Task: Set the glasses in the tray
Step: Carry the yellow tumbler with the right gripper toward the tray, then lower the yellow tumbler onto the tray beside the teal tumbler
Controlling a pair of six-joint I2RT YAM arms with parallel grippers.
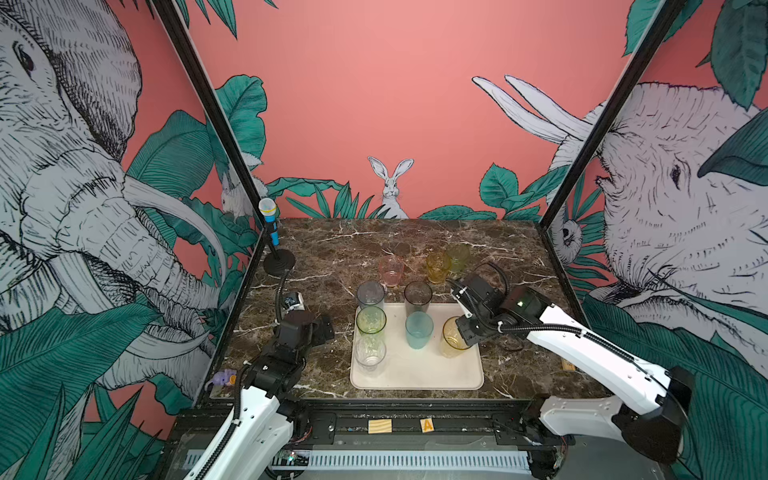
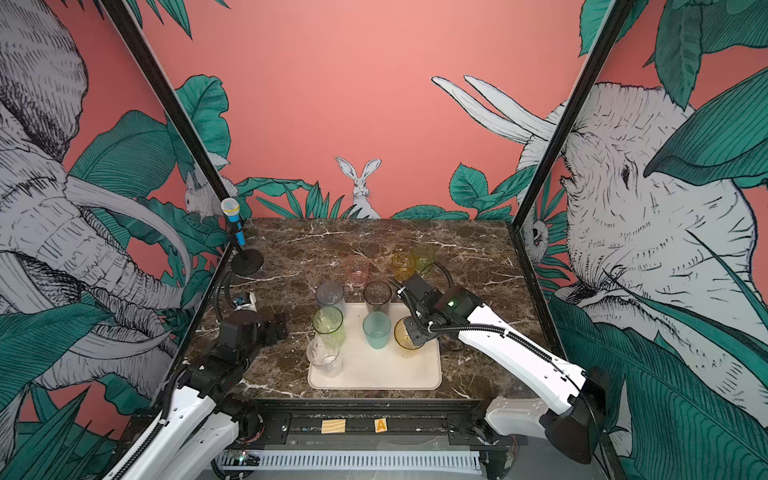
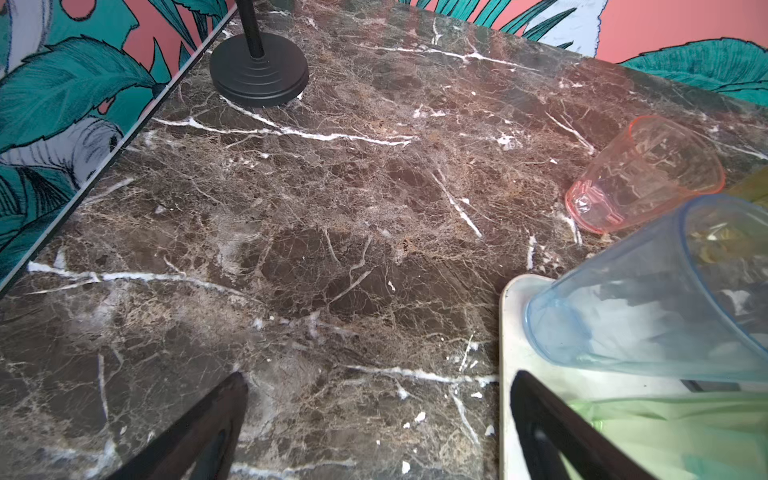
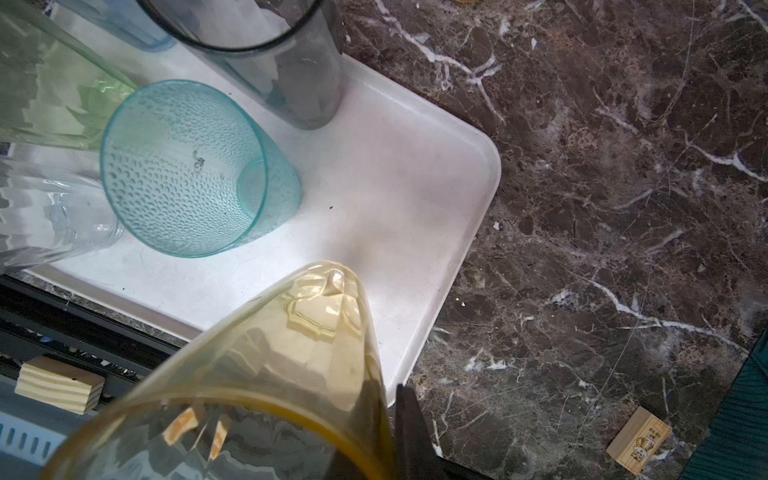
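The cream tray (image 1: pixel 415 376) lies at the table's front middle. Standing in it are a grey-blue glass (image 1: pixel 370 295), a smoky dark one (image 1: pixel 418 297), a green one (image 1: pixel 371 321), a teal one (image 1: pixel 419 330) and a clear one (image 1: pixel 370 353). My right gripper (image 4: pixel 384 395) is shut on the rim of an amber glass (image 4: pixel 291 353), one finger inside and one outside, over the tray's right side (image 1: pixel 451 343). Whether its base touches the tray I cannot tell. Behind the tray, on the marble, stand a pink glass (image 1: pixel 391 270), a yellow one (image 1: pixel 438 267) and a greenish one (image 1: pixel 457 257). My left gripper (image 3: pixel 379 376) hangs open and empty left of the tray (image 1: pixel 322 328).
A toy microphone on a black stand (image 1: pixel 272 232) occupies the far left corner. A purple toy (image 1: pixel 222 378) lies at the front left edge. A small wooden block (image 4: pixel 638 444) rests on the marble right of the tray. Two wooden blocks (image 1: pixel 380 426) sit on the front rail.
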